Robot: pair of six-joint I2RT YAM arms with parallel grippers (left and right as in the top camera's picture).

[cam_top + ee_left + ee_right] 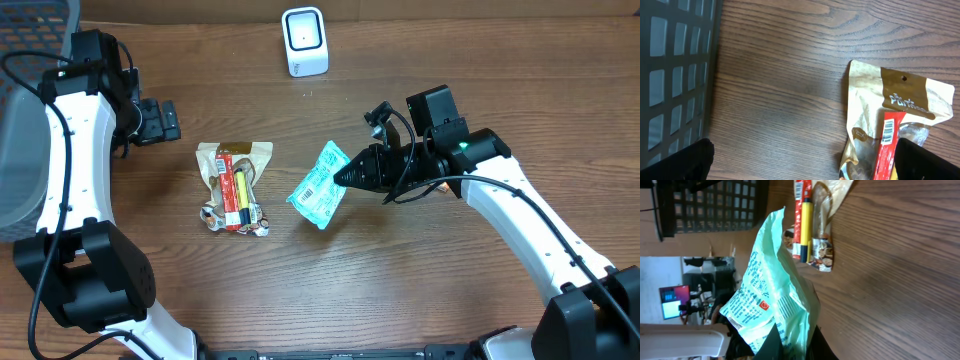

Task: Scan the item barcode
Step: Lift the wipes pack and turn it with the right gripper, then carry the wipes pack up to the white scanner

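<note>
Right gripper (347, 174): clamped tight on one edge of the crinkled mint-green plastic packet (320, 186), printed label facing up.
Left gripper (166, 121): jaws fully spread, holding nothing. The tan-and-red snack pouch bundle (233, 186) lies near its fingertips.
White box-shaped scanner (304, 41): beyond the right gripper.

Crinkled mint-green packet (320, 186) held tilted, printed face up, well apart from the white scanner (304, 41).

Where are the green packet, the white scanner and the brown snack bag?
green packet (319, 190), overhead view, its middle.
white scanner (303, 33), overhead view, front window.
brown snack bag (920, 92), left wrist view, top flap.
</note>
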